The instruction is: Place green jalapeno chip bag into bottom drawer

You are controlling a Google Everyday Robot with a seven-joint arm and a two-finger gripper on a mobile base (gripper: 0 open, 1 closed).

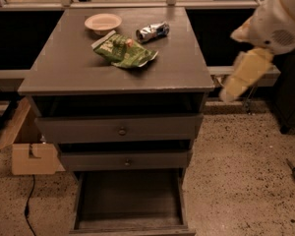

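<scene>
jaws: fully open. gripper [232,88] hangs in the air off the right side of the cabinet [182,70], near its front right corner and well apart from the bag. green jalapeno chip bag [124,51] lies crumpled on the cabinet top, toward the back and left of centre. pale bowl [103,22] sits just behind it to the left, and a silver-and-blue foil packet [152,31] just behind it to the right. bottom drawer [130,198] is pulled out at floor level, its flat floor in view. two knobbed drawers [122,129] above it sit further in. cardboard box [32,157] rests on the floor left of the cabinet.
</scene>
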